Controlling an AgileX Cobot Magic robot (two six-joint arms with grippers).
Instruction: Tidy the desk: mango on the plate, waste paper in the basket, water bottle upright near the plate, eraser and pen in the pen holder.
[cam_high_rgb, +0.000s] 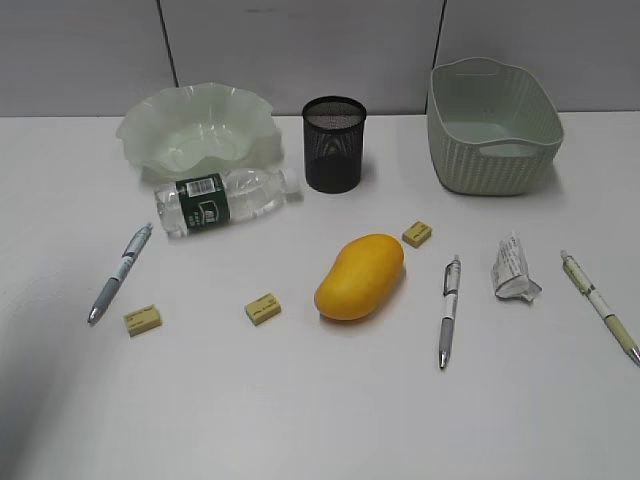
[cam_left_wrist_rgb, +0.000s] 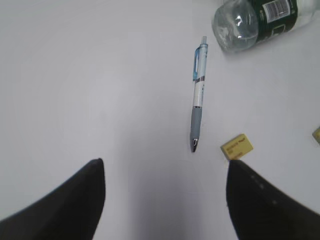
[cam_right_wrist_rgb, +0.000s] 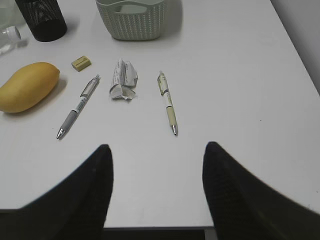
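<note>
Nothing had been tidied yet. The smooth yellow-orange oval mango (cam_right_wrist_rgb: 27, 86) was seen on the white counter (cam_right_wrist_rgb: 240, 75) at about 10 o'clock from the released, empty right hand (cam_right_wrist_rgb: 157, 167), long axis toward 2 o'clock. The left hand (cam_left_wrist_rgb: 165, 187) was released too, farther off.

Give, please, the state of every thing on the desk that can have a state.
water bottle: lying on its side, cap on
mango: on the desk, not on the plate
plate: empty
pen holder: upright
basket: upright
waste paper: on the desk
left gripper: open
right gripper: open
</note>
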